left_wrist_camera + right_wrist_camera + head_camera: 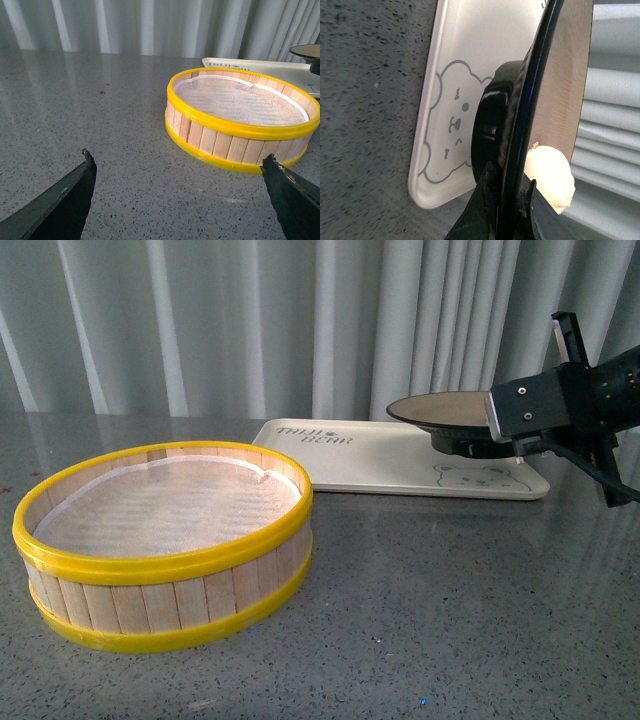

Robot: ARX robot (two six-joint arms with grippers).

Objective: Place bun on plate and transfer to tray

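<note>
The plate point(440, 410), beige inside with a black rim and foot, is level over the right end of the cream tray point(380, 455). I cannot tell whether its foot touches the tray. My right gripper point(505, 420) is shut on the plate's rim. In the right wrist view its jaws point(510, 180) clamp the black rim point(532, 100), and the white bun point(550, 172) sits on the plate's inside by the grip. The bun is hidden in the front view. My left gripper point(177, 160) is open and empty over bare table, near the steamer basket.
The yellow-rimmed wooden steamer basket point(165, 530) with a white liner stands at the front left, holding nothing. It also shows in the left wrist view point(240, 115). The tray's bear drawing point(452, 120) lies under the plate. Grey curtains hang behind the speckled table.
</note>
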